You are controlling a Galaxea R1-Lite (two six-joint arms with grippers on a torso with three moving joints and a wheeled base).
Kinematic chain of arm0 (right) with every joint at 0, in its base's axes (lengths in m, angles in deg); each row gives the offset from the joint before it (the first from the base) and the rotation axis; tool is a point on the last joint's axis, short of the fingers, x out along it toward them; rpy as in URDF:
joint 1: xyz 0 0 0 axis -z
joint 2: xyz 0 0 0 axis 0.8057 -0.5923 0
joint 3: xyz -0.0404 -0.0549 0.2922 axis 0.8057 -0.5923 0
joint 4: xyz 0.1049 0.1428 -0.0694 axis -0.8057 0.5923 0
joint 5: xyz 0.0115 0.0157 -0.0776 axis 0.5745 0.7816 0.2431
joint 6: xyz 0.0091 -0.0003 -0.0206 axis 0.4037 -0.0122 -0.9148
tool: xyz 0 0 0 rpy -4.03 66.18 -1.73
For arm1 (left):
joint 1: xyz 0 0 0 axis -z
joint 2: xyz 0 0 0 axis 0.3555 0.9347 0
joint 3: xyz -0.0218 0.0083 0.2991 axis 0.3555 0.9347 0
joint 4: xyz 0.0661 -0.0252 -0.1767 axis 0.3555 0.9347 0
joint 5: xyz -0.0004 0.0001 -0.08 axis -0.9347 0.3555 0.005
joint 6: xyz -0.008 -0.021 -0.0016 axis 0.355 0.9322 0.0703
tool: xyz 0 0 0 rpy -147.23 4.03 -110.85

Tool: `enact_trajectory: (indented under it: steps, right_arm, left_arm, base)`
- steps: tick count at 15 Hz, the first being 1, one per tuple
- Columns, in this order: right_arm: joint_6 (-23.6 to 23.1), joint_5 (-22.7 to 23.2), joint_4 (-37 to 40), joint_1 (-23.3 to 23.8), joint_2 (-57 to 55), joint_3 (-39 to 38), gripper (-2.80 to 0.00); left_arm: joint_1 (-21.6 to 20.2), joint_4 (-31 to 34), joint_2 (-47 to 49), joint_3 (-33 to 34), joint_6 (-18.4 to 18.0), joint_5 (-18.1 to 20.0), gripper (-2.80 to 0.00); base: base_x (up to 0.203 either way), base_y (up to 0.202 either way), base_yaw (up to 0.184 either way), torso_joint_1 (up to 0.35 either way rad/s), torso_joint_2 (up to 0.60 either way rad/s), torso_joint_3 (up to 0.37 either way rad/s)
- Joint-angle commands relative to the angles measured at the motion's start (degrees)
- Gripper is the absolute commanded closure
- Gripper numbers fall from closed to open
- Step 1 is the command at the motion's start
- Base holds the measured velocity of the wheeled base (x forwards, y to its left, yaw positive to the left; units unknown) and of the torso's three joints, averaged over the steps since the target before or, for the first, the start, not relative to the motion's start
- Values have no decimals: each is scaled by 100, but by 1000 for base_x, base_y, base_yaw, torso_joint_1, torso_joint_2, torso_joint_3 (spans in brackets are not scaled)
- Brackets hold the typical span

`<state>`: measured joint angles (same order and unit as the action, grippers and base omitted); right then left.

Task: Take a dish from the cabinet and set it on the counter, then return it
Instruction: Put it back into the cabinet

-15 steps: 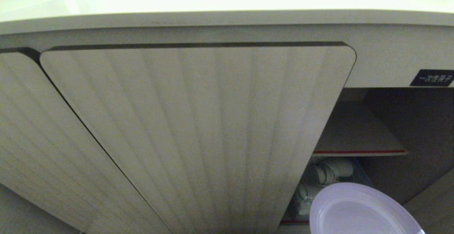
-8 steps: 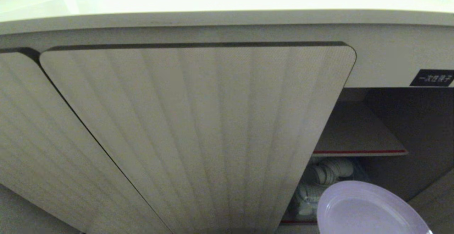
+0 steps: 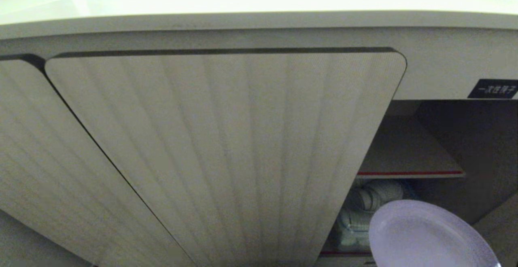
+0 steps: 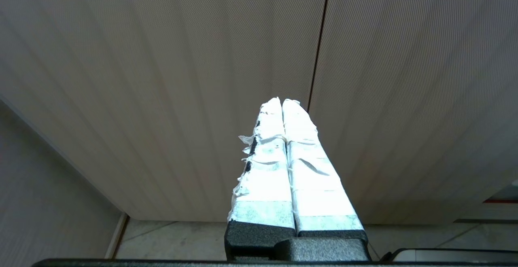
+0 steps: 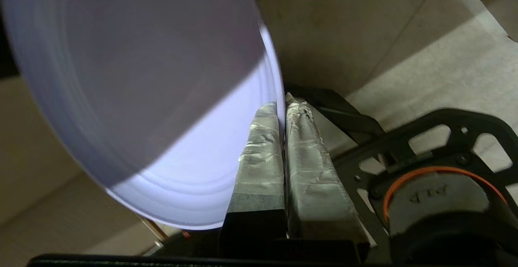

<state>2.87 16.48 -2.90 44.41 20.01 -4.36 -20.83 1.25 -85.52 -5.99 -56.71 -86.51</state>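
Fingers (image 5: 263,145) of my right gripper (image 5: 282,99) pinch the plate (image 5: 133,77) rim. I see left fingers (image 4: 301,145) pressed together, empty, facing the cabinet (image 4: 162,77).

One pale lavender dish (image 3: 429,236) is showing in front of the cabinet (image 3: 445,73), at the low right of its open bay. Two ribbed doors (image 3: 226,153) are facing out to the left of that bay, and one black label (image 3: 493,89) is sitting above it. Inside the cabinet, one red-edged shelf (image 3: 408,157) is crossing the bay, and beneath it white items (image 3: 364,210) are lying in what may be several stacks, too dim to count. Two grippers are appearing in the wrist views: the left gripper (image 4: 281,102) before the doors, the right gripper (image 5: 283,105) at the dish's rim.
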Motion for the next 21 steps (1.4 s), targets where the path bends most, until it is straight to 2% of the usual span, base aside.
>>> enact_trajectory:
  steps: [1, 4, 7, 11, 15, 21]
  right_arm:
    - [30, 3, -122, 144, -146, 10, 0]
    - [30, 15, -262, 522, -360, 79, 0]
    - [30, 18, -440, 695, -559, 160, 0]
    - [30, 30, -736, 746, -605, 205, 0]
    - [43, 48, -739, 973, -475, 72, 0]
    - [39, 37, -823, 989, -493, 64, 0]
  left_arm:
    - [0, 0, -2, 0, 3, 1, 0]
    - [0, 0, -2, 0, 3, 1, 0]
    - [0, 0, -2, 0, 3, 1, 0]
    - [0, 0, -2, 0, 3, 1, 0]
    - [0, 0, -2, 0, 3, 1, 0]
    - [0, 0, -2, 0, 3, 1, 0]
  base:
    - [0, 0, 0, 0, 0, 0]
    - [0, 0, 0, 0, 0, 0]
    - [0, 0, 0, 0, 0, 0]
    - [0, 0, 0, 0, 0, 0]
    - [0, 0, 0, 0, 0, 0]
    - [0, 0, 0, 0, 0, 0]
